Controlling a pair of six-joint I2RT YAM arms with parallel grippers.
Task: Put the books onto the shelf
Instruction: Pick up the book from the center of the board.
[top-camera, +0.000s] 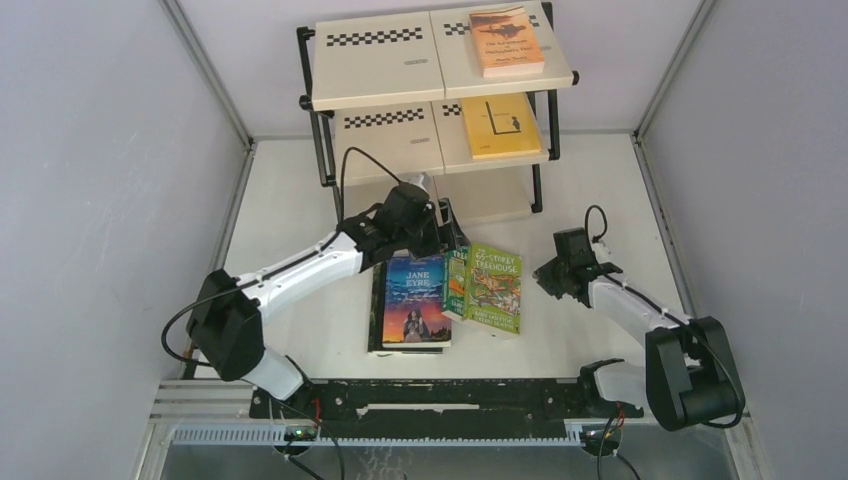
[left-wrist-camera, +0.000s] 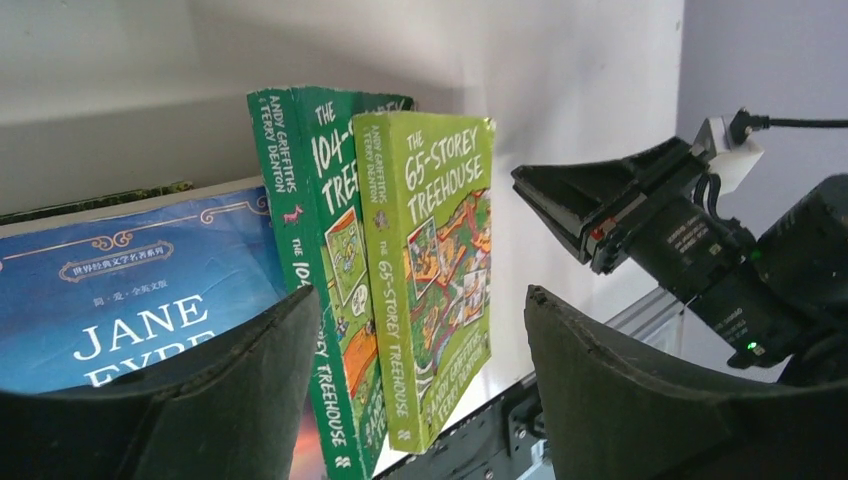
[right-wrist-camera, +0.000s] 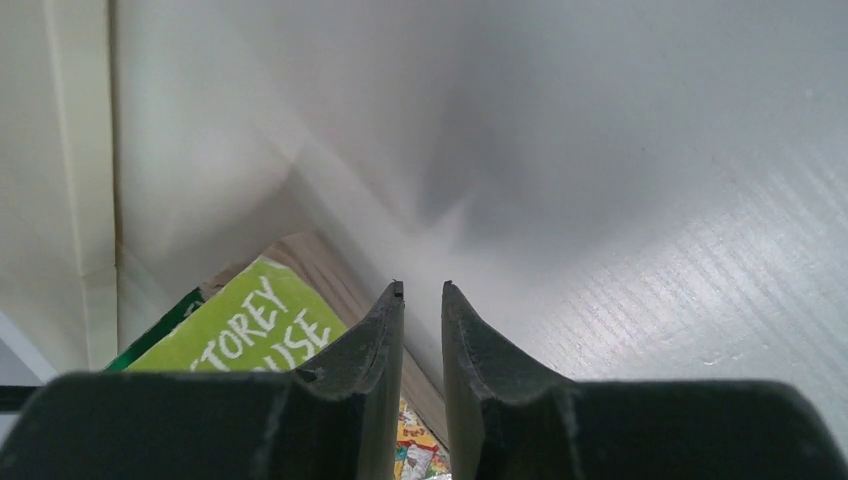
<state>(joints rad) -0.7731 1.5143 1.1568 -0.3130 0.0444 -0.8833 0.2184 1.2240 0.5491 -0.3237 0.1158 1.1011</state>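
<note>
Books on the table (top-camera: 290, 210) before the shelf (top-camera: 380, 60); 65-Storey Treehouse (top-camera: 494, 288) flat, long axis toward the shelf, just right of the left gripper (top-camera: 452, 236), spread and empty; right gripper (top-camera: 548, 276) farther off, fingers nearly together on nothing; left wrist alone shows the 104-Storey spine (left-wrist-camera: 300, 280); top view alone the shelved orange book (top-camera: 506, 40) and yellow book (top-camera: 500, 125).
</note>
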